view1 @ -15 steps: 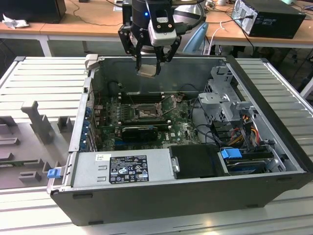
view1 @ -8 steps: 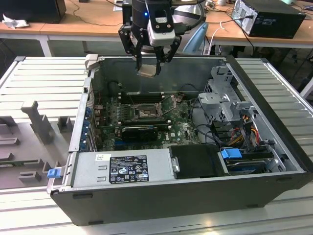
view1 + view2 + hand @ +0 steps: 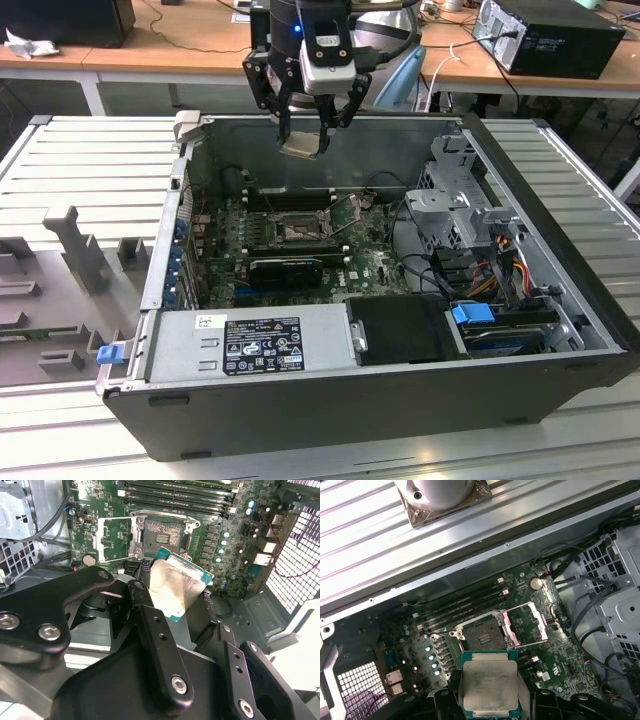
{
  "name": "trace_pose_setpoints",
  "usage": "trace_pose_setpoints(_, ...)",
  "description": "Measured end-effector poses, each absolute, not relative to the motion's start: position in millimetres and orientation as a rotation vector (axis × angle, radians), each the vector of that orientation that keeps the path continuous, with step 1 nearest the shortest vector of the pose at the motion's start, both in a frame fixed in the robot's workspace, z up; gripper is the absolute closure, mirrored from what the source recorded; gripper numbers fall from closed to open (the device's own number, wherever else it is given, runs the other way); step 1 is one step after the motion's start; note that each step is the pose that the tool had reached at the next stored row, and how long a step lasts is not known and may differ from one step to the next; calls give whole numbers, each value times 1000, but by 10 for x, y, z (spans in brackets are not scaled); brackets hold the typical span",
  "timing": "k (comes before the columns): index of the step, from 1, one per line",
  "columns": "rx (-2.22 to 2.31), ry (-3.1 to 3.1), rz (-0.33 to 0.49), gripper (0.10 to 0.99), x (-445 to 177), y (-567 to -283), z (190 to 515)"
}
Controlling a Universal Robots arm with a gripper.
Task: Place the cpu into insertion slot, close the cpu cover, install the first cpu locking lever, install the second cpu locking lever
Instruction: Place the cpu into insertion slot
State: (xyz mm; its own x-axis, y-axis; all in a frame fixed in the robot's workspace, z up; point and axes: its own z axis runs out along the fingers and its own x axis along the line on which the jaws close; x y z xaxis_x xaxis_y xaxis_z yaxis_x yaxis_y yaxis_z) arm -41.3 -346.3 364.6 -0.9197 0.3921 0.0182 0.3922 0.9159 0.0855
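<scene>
The silver-beige cpu [image 3: 489, 685] has a green edge; circuit board [image 3: 561, 666] green, claw [image 3: 305, 140] black.

The cpu [image 3: 489, 687] hangs above the insertion slot [image 3: 482, 635]; cpu cover [image 3: 527, 625] beside it.

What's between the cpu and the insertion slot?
Nothing: in both wrist views, only open air separates the held cpu from the uncovered insertion slot.
</scene>
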Motion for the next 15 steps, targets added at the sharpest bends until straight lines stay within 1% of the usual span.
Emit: trace_pose_setpoints(15,-722,-3056,-137,557,-413,-3463,3646)
